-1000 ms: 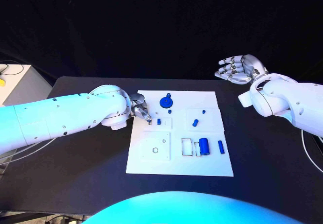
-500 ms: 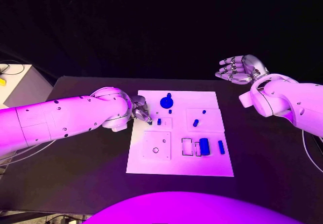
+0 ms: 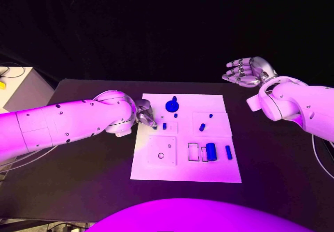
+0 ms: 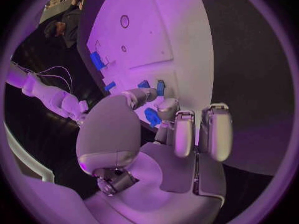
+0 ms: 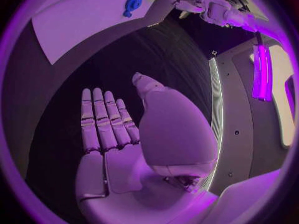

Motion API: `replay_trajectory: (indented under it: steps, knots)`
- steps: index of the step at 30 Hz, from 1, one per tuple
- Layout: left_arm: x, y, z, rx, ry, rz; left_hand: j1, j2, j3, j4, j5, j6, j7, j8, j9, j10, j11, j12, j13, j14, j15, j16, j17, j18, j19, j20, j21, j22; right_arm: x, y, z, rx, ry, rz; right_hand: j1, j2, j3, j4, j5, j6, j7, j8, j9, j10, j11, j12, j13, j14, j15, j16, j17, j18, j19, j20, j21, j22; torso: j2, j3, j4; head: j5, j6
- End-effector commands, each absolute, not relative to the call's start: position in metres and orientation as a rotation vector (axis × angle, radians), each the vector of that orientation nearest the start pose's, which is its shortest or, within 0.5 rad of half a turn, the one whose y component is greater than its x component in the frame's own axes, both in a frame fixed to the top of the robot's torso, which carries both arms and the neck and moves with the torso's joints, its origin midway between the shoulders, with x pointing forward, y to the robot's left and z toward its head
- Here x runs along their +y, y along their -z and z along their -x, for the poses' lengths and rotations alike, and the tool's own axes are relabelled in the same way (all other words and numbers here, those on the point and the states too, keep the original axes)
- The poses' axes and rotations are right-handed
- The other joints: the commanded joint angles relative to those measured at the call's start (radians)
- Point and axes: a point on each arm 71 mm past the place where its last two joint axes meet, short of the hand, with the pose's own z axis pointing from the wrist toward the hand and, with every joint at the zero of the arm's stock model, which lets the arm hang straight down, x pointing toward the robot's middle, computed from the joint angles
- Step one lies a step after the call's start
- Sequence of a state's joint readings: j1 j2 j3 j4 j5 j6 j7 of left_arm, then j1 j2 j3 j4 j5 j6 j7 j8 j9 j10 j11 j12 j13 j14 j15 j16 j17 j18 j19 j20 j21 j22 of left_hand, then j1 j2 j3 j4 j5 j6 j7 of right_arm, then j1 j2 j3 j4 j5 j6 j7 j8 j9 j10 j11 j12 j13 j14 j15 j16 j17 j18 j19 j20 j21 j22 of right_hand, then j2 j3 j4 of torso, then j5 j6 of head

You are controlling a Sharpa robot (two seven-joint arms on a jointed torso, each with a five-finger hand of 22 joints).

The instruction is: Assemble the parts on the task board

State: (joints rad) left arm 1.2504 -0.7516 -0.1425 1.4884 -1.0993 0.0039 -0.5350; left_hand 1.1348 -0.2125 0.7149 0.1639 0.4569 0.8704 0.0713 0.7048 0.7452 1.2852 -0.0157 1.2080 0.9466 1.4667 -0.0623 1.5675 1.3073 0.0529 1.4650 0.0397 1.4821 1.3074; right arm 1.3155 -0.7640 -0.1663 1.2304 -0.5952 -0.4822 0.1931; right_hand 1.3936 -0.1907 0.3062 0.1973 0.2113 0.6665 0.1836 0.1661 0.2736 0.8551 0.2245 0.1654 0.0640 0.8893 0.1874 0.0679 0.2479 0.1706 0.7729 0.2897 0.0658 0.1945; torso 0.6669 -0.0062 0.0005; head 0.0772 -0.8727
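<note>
White task board (image 3: pixel 187 169) lies mid-table, left hand (image 3: pixel 146 116) at its edge

head: looks down on task board (image 3: pixel 187 145) | wrists: close behind each hand | shared: task board

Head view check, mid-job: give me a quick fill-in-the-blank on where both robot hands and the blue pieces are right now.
1. The left robot hand sits at the white board's ____ edge.
2. The right robot hand is raised off the board, holding ____.
3. The round blue piece lies near the board's ____ edge.
4. The board lies on a ____ table.

Missing words: left; nothing; far; black
</note>
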Motion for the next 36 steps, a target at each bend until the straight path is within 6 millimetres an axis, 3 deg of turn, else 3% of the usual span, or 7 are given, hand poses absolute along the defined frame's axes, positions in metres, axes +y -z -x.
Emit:
replay_trajectory:
  steps: [1, 36]
  knots:
    - [0.1865, 0.2355, -0.4791, 2.267, 0.376, 0.152, 0.000, 0.007, 0.189, -0.187, 0.004, 0.011, -0.006, 0.007, 0.030, 0.006, 0.002, 0.000, 0.000, 0.104, -0.009, 0.003, 0.263, -0.017, 0.016, -0.004, 0.003, 0.128, -0.2635, 0.1744, -0.5454, 1.501, -0.909, -0.575, 0.000, 0.010, -0.005, -0.001, 0.005, -0.006, 0.101, -0.006, -0.002, 0.002, 0.006, -0.007, -0.001, -0.001, 0.007, -0.003, -0.002, -0.004, -0.010, 0.000, -0.004, -0.002, 0.000, 0.0001, -0.0002, 0.000, 0.000]
    - [0.1874, 0.2387, -0.4790, 2.299, 0.355, 0.130, -0.002, 0.005, 0.193, -0.190, 0.002, 0.014, -0.007, 0.005, 0.027, 0.007, 0.001, -0.004, -0.003, 0.104, -0.010, 0.003, 0.263, -0.017, 0.017, -0.005, 0.004, 0.129, -0.2644, 0.1752, -0.5456, 1.511, -0.910, -0.577, 0.000, 0.012, -0.011, -0.001, 0.005, -0.004, 0.103, -0.008, -0.003, 0.003, 0.007, -0.009, -0.001, -0.002, 0.008, -0.003, -0.006, -0.006, -0.019, -0.001, -0.005, -0.009, 0.000, 0.0008, -0.0001, -0.003, 0.000]
